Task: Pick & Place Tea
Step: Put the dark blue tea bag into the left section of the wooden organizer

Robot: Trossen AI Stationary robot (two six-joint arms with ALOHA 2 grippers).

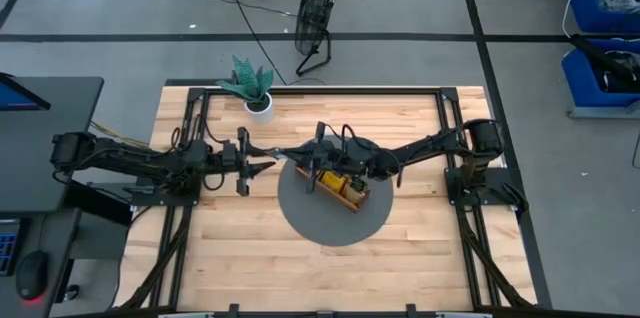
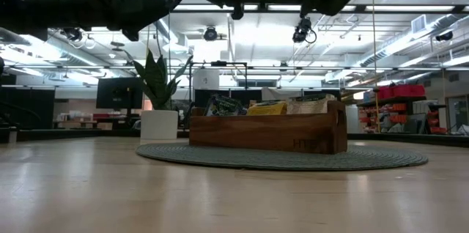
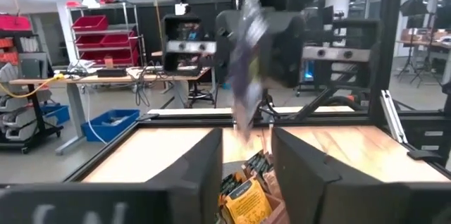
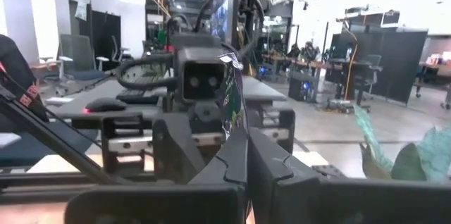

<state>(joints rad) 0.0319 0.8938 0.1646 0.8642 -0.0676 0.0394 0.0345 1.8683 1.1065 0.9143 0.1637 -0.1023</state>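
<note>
My right gripper is shut on a dark tea sachet, high above the table, left of the wooden tray. My left gripper is open and faces the right one at the same height, its fingers pointing at the sachet. I cannot tell whether they reach it. The tray rests on a round grey mat and holds orange and dark sachets standing on edge. My right gripper pinches the dark sachet between its two fingers by one edge. The fingers lie level, pointing toward the table's left. The sachet sticks out beyond the fingertips, seen nearly edge-on, lifted clear of the table and the tray.
A potted plant stands near the far edge, left of centre. Black frame rails run along the table's sides and far edge. Bare wood lies on the near half, in front of the mat.
</note>
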